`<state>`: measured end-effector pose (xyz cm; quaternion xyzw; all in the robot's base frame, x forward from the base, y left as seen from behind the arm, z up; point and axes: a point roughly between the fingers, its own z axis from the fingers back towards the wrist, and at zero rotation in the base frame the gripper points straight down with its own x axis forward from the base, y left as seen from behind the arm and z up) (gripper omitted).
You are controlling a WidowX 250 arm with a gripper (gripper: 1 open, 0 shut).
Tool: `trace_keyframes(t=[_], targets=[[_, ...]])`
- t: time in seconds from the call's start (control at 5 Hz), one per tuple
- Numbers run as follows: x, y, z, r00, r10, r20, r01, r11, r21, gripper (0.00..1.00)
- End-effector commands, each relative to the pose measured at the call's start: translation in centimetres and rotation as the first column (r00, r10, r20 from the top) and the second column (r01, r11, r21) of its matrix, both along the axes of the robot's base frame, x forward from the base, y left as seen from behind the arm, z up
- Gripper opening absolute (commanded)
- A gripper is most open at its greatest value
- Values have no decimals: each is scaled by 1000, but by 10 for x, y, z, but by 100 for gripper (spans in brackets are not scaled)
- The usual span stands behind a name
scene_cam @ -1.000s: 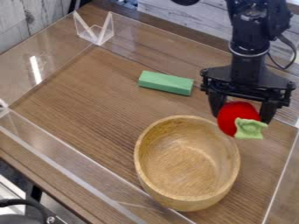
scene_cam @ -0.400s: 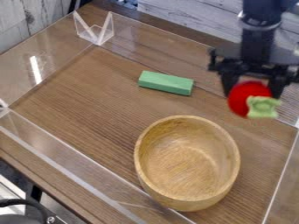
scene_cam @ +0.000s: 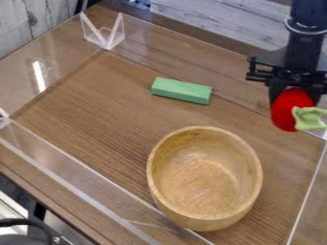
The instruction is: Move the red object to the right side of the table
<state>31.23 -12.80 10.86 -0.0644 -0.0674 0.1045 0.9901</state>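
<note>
The red object (scene_cam: 289, 109), a small rounded toy fruit with a light-green leafy tip, hangs at the far right of the table (scene_cam: 102, 120), close to the clear right wall. My gripper (scene_cam: 294, 96) comes down on it from above, its black fingers on either side of the fruit and shut on it. The leafy tip sticks out to the lower right. The fruit's top is hidden by the gripper.
A wooden bowl (scene_cam: 160, 158) stands at the front middle, left of and below the gripper. A flat green block (scene_cam: 181, 90) lies in the middle. A clear folded stand (scene_cam: 102, 32) sits at the back left. Low clear walls edge the table.
The gripper has moved right and toward the back with the red object between its fingers, from beside the bowl's rim to near the right wall.
</note>
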Motion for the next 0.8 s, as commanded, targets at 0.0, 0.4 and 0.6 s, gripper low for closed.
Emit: trace_keyframes(t=[0.0, 0.4, 0.6], targets=[[-5, -1, 15, 999, 20, 33, -19, 1000, -12, 0], [-6, -14, -6, 999, -39, 10, 39, 999, -5, 0], [-3, -17, -12, 1000, 17, -2, -17, 1000, -1, 0]])
